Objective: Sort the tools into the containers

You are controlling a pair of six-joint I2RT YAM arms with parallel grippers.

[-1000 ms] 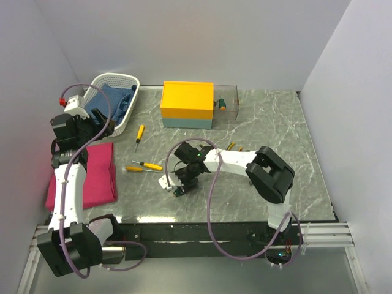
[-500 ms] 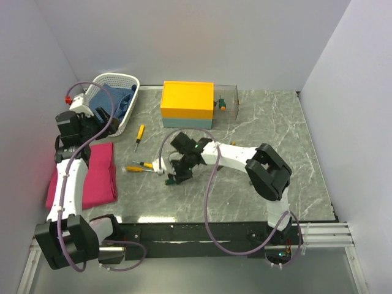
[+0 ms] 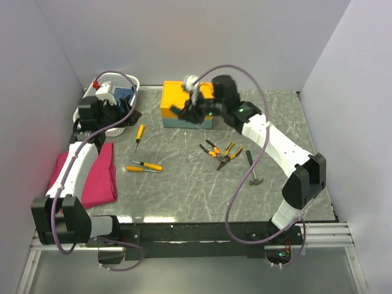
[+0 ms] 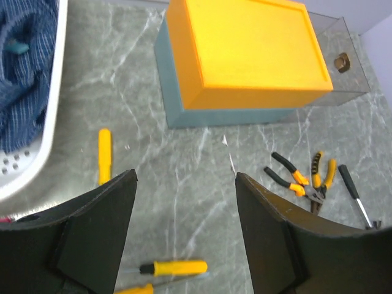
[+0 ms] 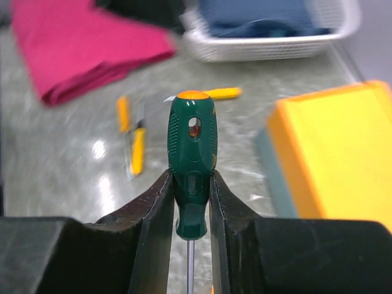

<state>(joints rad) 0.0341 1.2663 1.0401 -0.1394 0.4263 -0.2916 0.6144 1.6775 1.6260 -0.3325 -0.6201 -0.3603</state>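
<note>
My right gripper (image 5: 191, 177) is shut on a green-handled screwdriver (image 5: 192, 147), handle away from the wrist, shaft running back between the fingers. In the top view this gripper (image 3: 184, 110) hovers at the front left of the yellow-topped box (image 3: 173, 97). My left gripper (image 4: 184, 233) is open and empty above the table; in the top view it (image 3: 117, 115) sits beside the white basket (image 3: 125, 79). Three yellow screwdrivers (image 3: 139, 133) (image 3: 149, 165) (image 3: 135, 169) lie on the table. Two pliers (image 3: 210, 149) (image 3: 228, 153) and a hammer (image 3: 253, 168) lie right of centre.
The basket holds a blue cloth (image 4: 24, 79). A folded pink cloth (image 3: 95, 174) lies at the left edge. A clear container (image 4: 343, 61) stands behind and right of the box. White walls close the back and both sides.
My right arm has lifted from the table's left centre and swung to the far box, now holding the green screwdriver. The pliers and hammer now show. My left arm has moved closer to the basket.
</note>
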